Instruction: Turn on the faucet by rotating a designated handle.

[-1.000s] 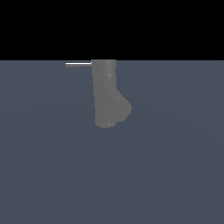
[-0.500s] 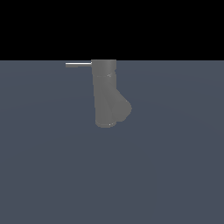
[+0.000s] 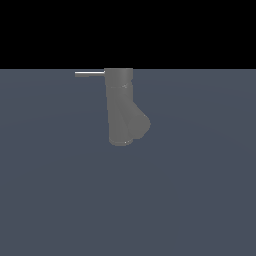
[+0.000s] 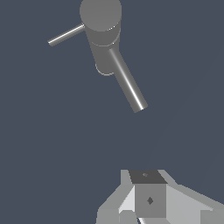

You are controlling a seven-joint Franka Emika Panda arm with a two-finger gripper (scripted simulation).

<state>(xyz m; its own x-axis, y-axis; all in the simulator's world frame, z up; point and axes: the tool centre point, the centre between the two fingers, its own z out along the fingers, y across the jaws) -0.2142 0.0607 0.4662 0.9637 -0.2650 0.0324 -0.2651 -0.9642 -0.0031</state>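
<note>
The faucet is a matte grey upright cylinder on the dark floor, with a stubby angled spout low on the exterior view's right. The handle is a thin light-grey rod sticking out from its top toward the exterior view's left. In the wrist view I see the faucet from above, with the handle and the spout branching off it. My gripper shows only as pale grey blocks at the picture's edge, well away from the faucet and touching nothing. It is out of the exterior view.
A flat dark blue-grey floor lies all around the faucet. A black background fills the upper part of the exterior view.
</note>
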